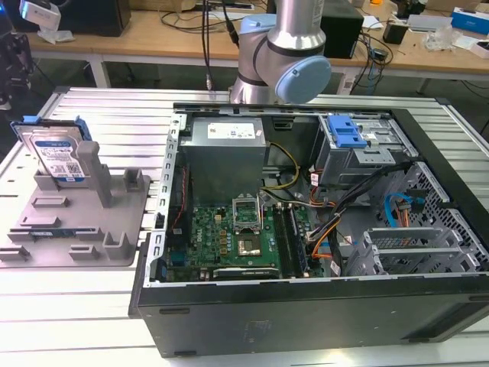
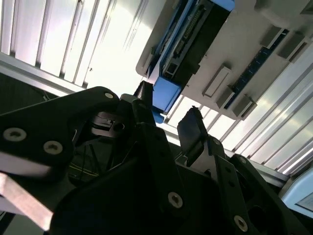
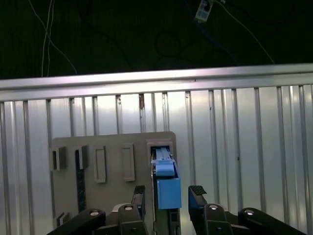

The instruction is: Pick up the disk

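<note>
Here, the disk (image 1: 53, 157) stands on edge in a slot of the grey fixture tray (image 1: 114, 229) on the slatted metal worktop (image 1: 99, 115), at the exterior view's left, with its labelled face showing and nothing touching it. The open computer case (image 1: 306, 306) sits beside the tray, toward that view's right, with the robot arm (image 1: 284, 46) rising behind it. In the first wrist view the pincer (image 3: 168, 192) looks down on the disk's thin upper edge and blue rail — its two dark fingers (image 3: 197, 192) are spread apart and empty, one to each side of that edge. The disk's long axis runs lengthwise through the gap, so its flat faces look toward the finger pads and the closing line crosses its thickness. Judging by the free-standing disk in the exterior view, the pincer hangs above it and clear of it — lined up over the drive, not yet on it.
</note>
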Motion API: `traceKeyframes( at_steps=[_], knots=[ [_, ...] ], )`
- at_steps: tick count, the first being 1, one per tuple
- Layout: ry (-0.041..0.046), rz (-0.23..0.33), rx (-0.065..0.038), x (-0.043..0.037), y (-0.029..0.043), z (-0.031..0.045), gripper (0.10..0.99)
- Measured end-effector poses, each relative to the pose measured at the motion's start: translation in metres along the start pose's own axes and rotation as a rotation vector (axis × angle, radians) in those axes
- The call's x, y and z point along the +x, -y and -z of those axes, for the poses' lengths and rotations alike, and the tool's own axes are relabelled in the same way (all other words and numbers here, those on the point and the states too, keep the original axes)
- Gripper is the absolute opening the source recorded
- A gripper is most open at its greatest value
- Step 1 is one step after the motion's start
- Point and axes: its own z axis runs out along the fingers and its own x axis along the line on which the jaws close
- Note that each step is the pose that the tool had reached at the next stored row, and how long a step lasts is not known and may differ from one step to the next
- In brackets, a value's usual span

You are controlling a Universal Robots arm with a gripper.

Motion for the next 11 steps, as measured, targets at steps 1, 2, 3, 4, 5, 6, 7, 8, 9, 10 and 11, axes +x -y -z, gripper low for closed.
traceKeyframes(
  at_steps=[1,2,3,4,5,6,7,8,9,10,11],
  knots=[
    [0.0001,0.0,0.001,0.0,0.0007,-0.0008,0.482],
    [0.0002,0.0,0.003,-0.0001,0.0018,-0.0019,0.482],
    [0.0003,0.0,0.005,-0.0002,0.0026,-0.0037,0.482],
    [0.0003,0.0,0.006,-0.0001,0.0027,-0.0056,0.482],
    [0.0005,0.0,0.008,-0.0001,0.0028,-0.007,0.482],
    [0.0005,0.0,0.01,-0.0001,0.0028,-0.0081,0.482],
    [0.0007,0.0,0.011,-0.0001,0.0029,-0.0094,0.482],
    [0.0007,0.0,0.013,-0.0002,0.0029,-0.0103,0.482],
    [0.0007,0.0,0.014,-0.0002,0.0028,-0.0115,0.482],
    [0.0008,0.0,0.014,-0.0005,0.0027,-0.0123,0.482],
    [0.0008,0.0,0.015,-0.001,0.0024,-0.0131,0.482]
  ],
)
